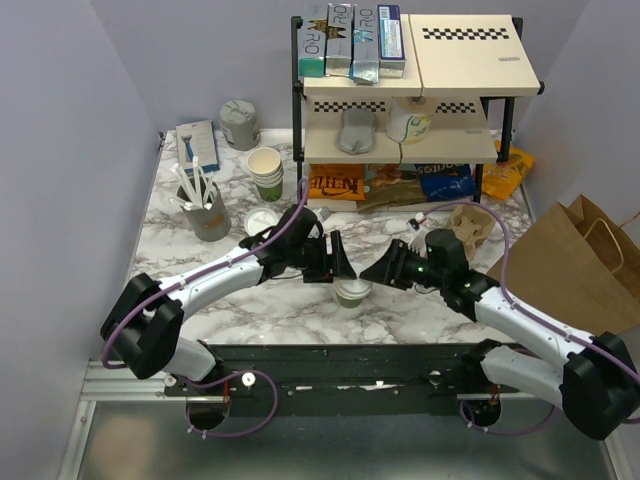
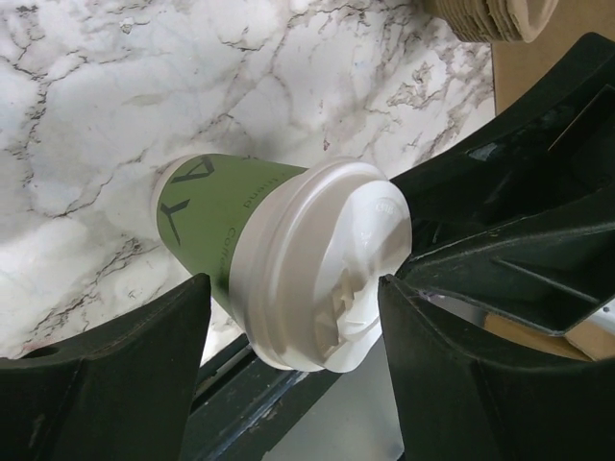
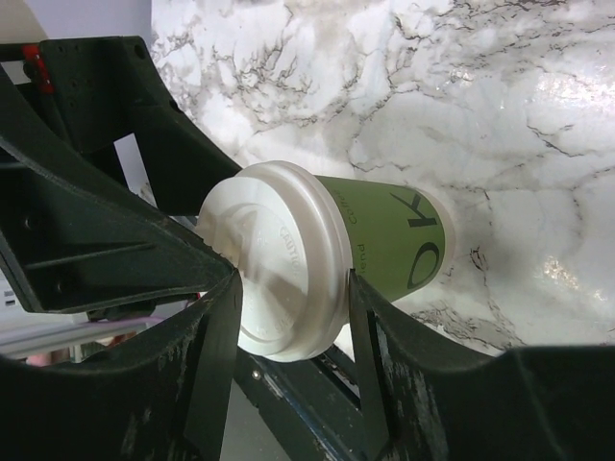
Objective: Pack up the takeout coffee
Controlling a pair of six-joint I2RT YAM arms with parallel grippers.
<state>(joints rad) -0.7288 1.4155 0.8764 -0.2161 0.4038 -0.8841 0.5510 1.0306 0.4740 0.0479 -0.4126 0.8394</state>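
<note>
Grasping looks to be the step in hand: the takeout coffee (image 1: 352, 292) stands upright on the marble surface (image 1: 290, 318) near the front edge, between your two arms. Your right gripper (image 1: 386, 270) has its jaws part open at the white lid (image 3: 274, 259), not holding the cup. Your left gripper (image 1: 338, 266) straddles the same lid with its jaws wide. A gap shows on at least one side, so it grips nothing. Packing itself is not yet begun, I judge.

Next you need one arm to own the cup and the other to back clear. Then you need a level lift toward the brown paper bag (image 1: 575, 265) on the right, because a pinch at the lid could pop it loose.

From above, the jaws hide only part of the lid. You cannot see whether the bag's mouth stands open, and its far side is cut off. Whether the lid is fully seated is hard to make out.
</note>
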